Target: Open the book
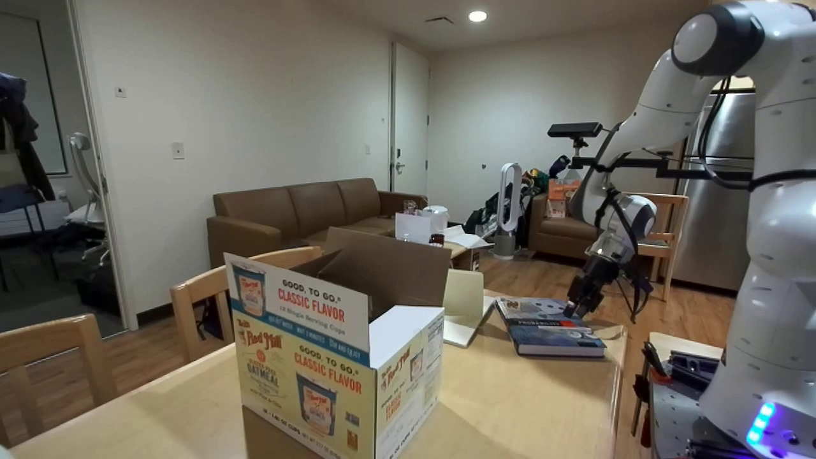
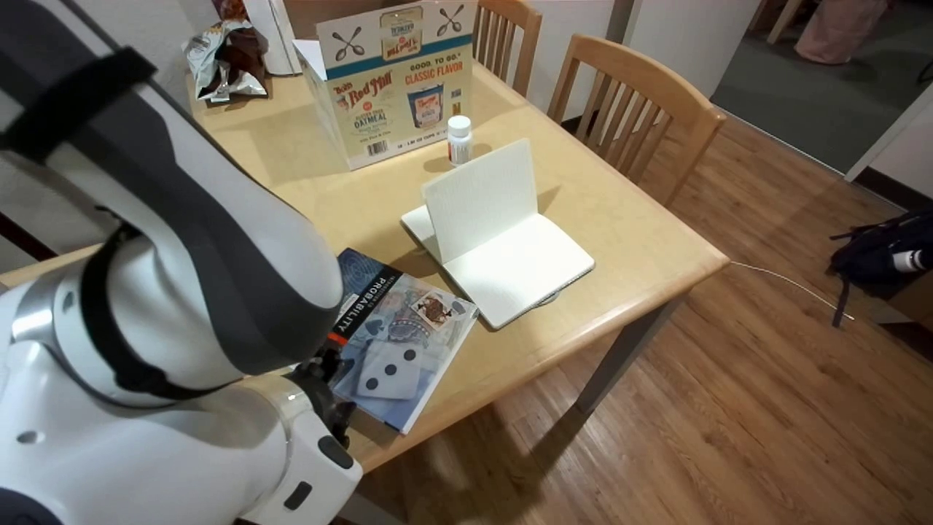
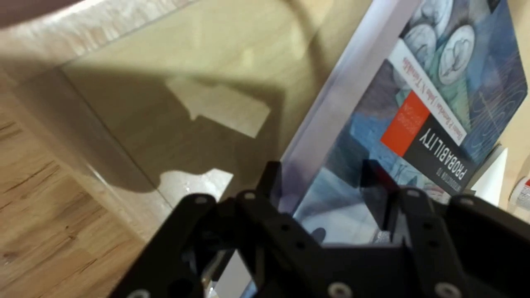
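Sharing one table [image 2: 641, 262] are one closed book [image 2: 404, 332], just left of lower centre in an exterior view, one open notebook [image 2: 517, 262], one white bottle [image 2: 459, 142] and one cardboard box [image 2: 401, 95] (two wooden chairs [image 2: 645, 80] show there, upper centre and upper right). In the wrist view the book's pale page edge lies between the gripper's [image 3: 322, 169] two spread fingers [image 3: 379, 186], one just left of it, one over the cover; whether they touch, I cannot tell. That cover is bluish-grey, with a black PROBABILITY band and red patch
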Tool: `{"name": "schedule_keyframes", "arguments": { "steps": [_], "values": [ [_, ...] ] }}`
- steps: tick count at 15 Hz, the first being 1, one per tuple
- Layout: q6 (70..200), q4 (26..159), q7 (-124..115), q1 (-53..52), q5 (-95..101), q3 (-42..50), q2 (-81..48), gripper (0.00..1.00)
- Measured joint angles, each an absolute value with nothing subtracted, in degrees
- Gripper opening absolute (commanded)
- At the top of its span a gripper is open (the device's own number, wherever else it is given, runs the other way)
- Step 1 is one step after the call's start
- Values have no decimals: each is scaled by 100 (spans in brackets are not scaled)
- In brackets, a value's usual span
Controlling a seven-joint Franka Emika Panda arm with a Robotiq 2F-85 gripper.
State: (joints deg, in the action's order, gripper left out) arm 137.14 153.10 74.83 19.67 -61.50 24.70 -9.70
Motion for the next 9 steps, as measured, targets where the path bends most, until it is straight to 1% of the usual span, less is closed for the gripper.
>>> {"name": "schedule_keyframes", "arguments": {
  "steps": [3,6,8,9],
  "values": [
    [13596,15245,7484,2096,-6150,2448,-962,9],
    [13566,15229,7483,2150,-6151,2432,-942,4],
    [13566,15224,7481,2159,-6151,2431,-909,2],
    [13567,15221,7477,2159,-6151,2429,-893,5]
  ]
}}
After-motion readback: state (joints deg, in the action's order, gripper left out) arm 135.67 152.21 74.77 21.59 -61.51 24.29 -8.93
